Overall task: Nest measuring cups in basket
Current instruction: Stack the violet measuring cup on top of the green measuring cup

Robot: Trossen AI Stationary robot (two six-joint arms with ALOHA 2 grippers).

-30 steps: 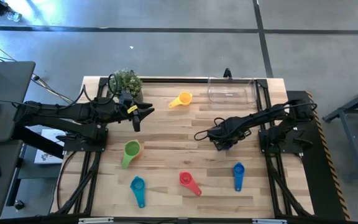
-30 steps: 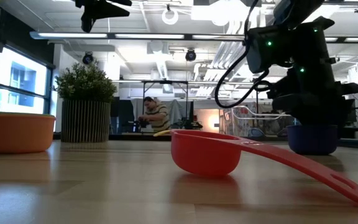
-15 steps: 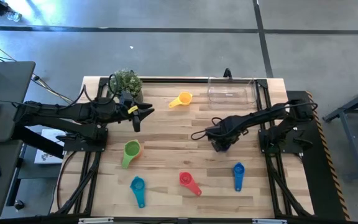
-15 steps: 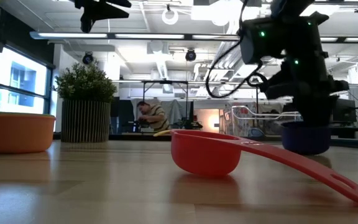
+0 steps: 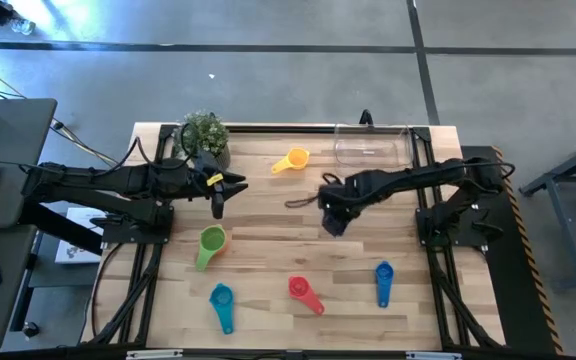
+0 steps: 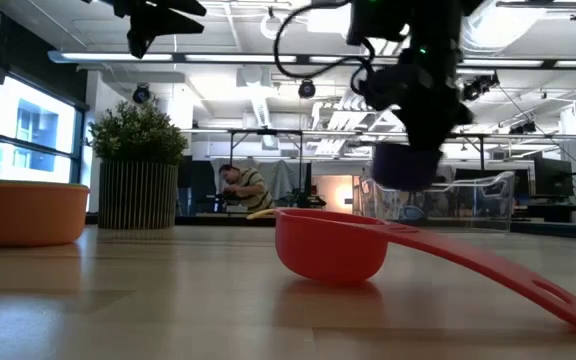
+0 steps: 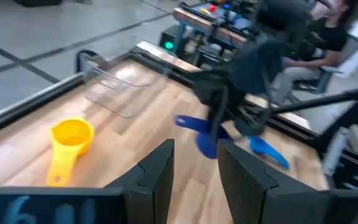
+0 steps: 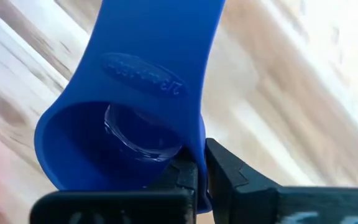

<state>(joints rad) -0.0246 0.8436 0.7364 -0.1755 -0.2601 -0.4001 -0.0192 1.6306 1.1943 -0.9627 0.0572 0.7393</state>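
My right gripper (image 5: 334, 218) hangs over the table's middle, shut on a dark blue measuring cup (image 6: 405, 165) that is up in the air. Its flat handle (image 5: 299, 203) points toward the table's left. My left gripper (image 5: 220, 196) hovers open near the far left, with nothing between its fingers (image 7: 194, 168). On the wood rest a yellow cup (image 5: 293, 160), a green cup (image 5: 210, 244), a light blue cup (image 5: 221, 300), a red cup (image 5: 304, 291) and a blue cup (image 5: 383, 280). The clear basket (image 5: 373, 146) stands at the far right edge. My right gripper pinches the dark blue cup's bowl wall at the rim (image 8: 196, 169), one finger inside the bowl and one outside. The fingers come from above, pointing down. The cup hangs below them, opening up, clear of the table (image 6: 405, 165).
A potted green plant (image 5: 205, 130) stands at the far left corner, close behind my left gripper. Bare wood lies between the yellow cup and the row of cups near the front edge. A person (image 6: 243, 188) sits in the room beyond the table.
My right gripper has risen and gone toward the table's left and far edge. The dark blue cup, which stood on the wood a second ago, is now lifted clear below it.
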